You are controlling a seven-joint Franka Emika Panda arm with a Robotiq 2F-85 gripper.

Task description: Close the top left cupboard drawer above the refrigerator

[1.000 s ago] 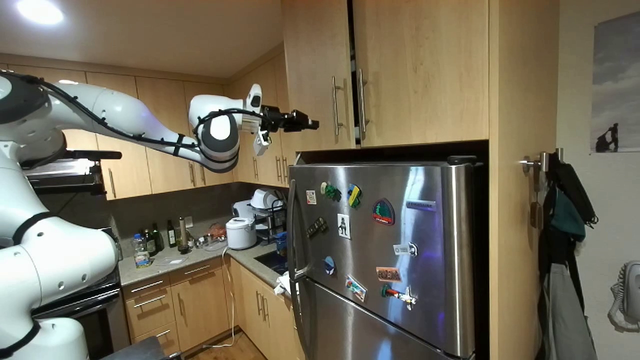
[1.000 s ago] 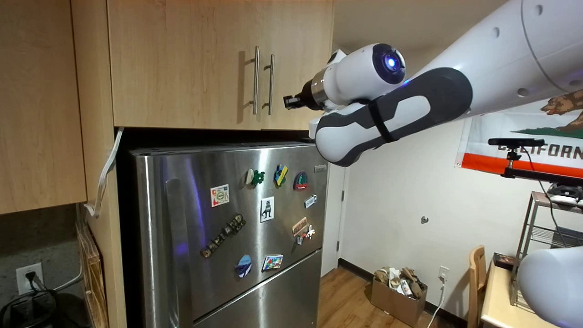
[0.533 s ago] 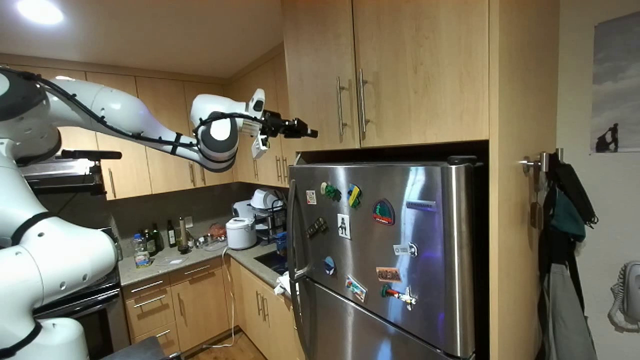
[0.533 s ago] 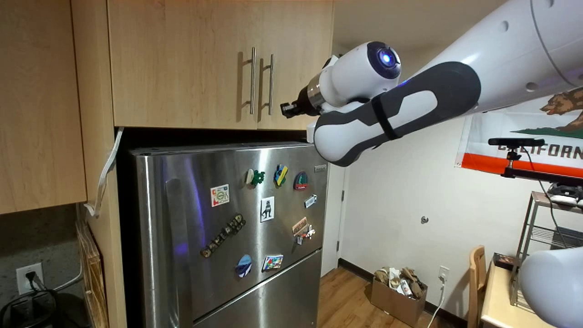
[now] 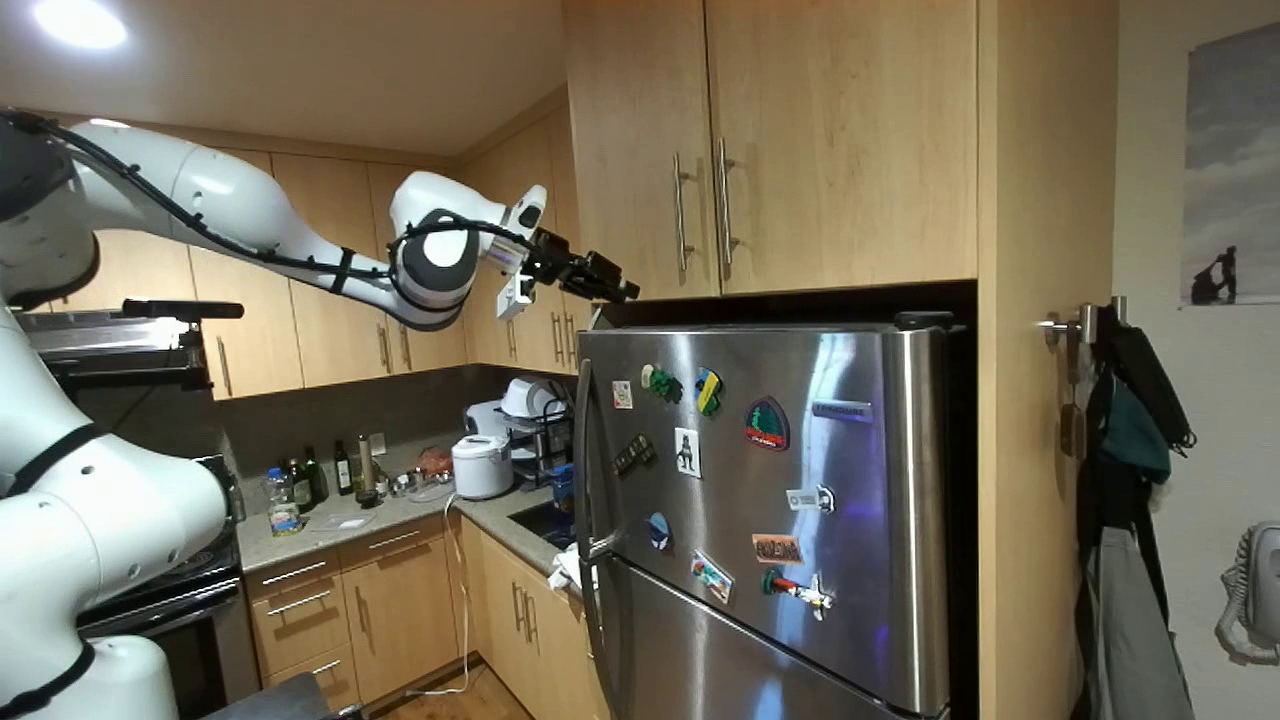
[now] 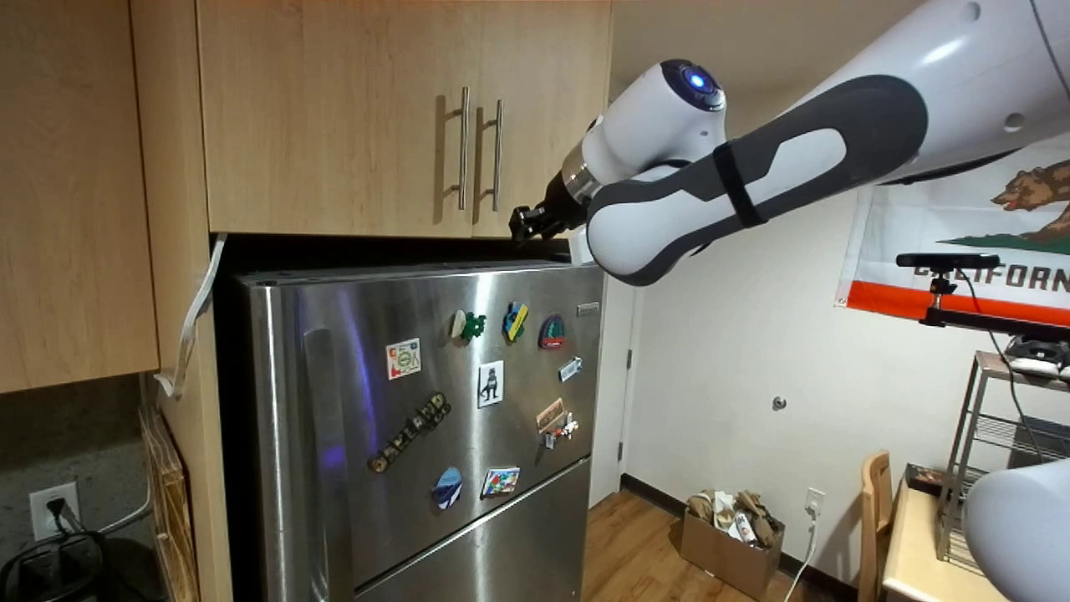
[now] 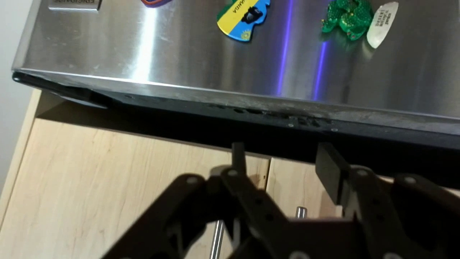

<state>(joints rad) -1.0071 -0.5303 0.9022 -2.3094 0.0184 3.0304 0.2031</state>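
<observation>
White appliance (image 5: 482, 468): on the worktop (image 5: 400, 510), left and far.
Jaws: parted, a clear gap between the fingers (image 7: 330, 172), near the top edge of the refrigerator (image 5: 740, 500).
Top left cupboard door (image 5: 635, 130): above the refrigerator, a thin dark seam between it and the neighbouring door (image 5: 850, 150) to its right.
Phone (image 5: 1262, 590): on the wall (image 5: 1150, 150), right.

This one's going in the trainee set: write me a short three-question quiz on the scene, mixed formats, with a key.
1. True or false: the left cupboard door stands wide open.
2. Fill the blank: the refrigerator stands ____ that door.
3. Pick one. In the wrist view, the claw is:
(a) shut
(b) open and empty
(c) clamped on that door

Key:
1. False; it looks shut.
2. Below.
3. b
</observation>
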